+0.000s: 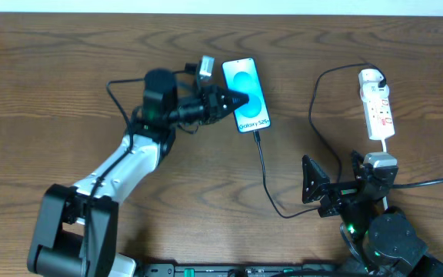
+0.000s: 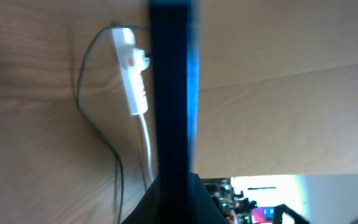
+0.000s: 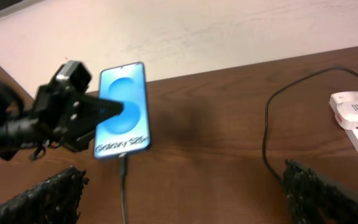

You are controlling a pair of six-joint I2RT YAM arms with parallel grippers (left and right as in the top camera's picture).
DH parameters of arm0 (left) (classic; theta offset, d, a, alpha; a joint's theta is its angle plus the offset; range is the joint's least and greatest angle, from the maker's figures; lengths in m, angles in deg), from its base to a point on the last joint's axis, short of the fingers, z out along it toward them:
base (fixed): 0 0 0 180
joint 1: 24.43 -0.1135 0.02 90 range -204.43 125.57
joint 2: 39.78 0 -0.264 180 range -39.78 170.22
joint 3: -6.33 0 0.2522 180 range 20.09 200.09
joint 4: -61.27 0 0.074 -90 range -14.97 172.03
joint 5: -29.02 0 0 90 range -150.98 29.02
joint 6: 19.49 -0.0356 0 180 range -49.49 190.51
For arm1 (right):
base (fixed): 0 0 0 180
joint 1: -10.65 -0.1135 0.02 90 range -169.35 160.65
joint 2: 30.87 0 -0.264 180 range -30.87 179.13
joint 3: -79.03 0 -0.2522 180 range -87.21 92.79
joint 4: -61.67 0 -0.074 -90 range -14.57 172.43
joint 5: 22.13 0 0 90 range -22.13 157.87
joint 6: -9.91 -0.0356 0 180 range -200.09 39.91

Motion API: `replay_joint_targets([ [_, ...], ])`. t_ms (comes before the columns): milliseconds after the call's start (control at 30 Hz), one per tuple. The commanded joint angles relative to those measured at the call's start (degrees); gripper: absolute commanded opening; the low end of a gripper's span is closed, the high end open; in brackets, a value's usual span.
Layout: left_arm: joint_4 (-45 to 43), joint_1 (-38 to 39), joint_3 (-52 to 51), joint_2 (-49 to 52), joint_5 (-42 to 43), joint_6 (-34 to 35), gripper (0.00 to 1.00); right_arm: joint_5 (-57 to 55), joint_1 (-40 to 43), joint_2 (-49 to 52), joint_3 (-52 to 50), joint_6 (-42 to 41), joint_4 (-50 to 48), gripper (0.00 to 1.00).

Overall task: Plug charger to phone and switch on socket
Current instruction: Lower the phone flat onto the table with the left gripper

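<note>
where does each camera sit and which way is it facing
overhead: above the table, looking straight down; left gripper over the phone, right gripper open.
left wrist: looking along its shut fingers toward the socket.
right wrist: looking between its open fingers at the phone.
shared: all three show the socket.

A dark brown wooden bench (image 1: 60,69) with wavy grain is filling the overhead view, its boards running from nine o'clock across to three o'clock. A thin pale strip is showing past its far edge at twelve o'clock. In the right wrist view a plain pinkish-beige wall (image 3: 216,28) is rising behind the bench at twelve o'clock. In the left wrist view a bright, blurred patch (image 2: 309,190) with small coloured shapes is glowing at five o'clock, and it is staying too blurred to identify.
</note>
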Motion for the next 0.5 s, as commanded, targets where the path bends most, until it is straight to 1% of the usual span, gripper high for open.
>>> replay_joint_targets([
  [0, 15.1, 1.4, 10.6, -0.1, -3.7, -15.0, 0.07, -1.2, 0.2, -0.2, 0.8, -0.7, 0.3, 0.99],
  [67, 23.5, 2.1, 15.2, 1.3, -4.3, -19.8, 0.07, -1.2, 0.2, -0.2, 0.8, -0.7, 0.2, 0.99],
  [133, 29.3, 2.8, 19.3, 3.6, -4.5, -22.9, 0.08, -1.2, 0.2, -0.2, 0.8, -0.7, 0.2, 0.99],
  [167, 30.6, 3.0, 20.5, 4.6, -4.5, -23.5, 0.08, -1.2, 0.2, -0.2, 0.8, -0.7, 0.2, 0.99],
  [300, 32.2, 3.3, 23.5, 10.4, -4.0, -24.5, 0.07, -1.2, 0.1, -0.2, 0.8, -1.6, 0.4, 0.99],
  [467, 32.2, 3.3, 25.2, 18.7, 0.2, -25.2, 0.07, -1.0, 0.1, -0.1, 0.8, -2.4, 0.9, 0.99],
])
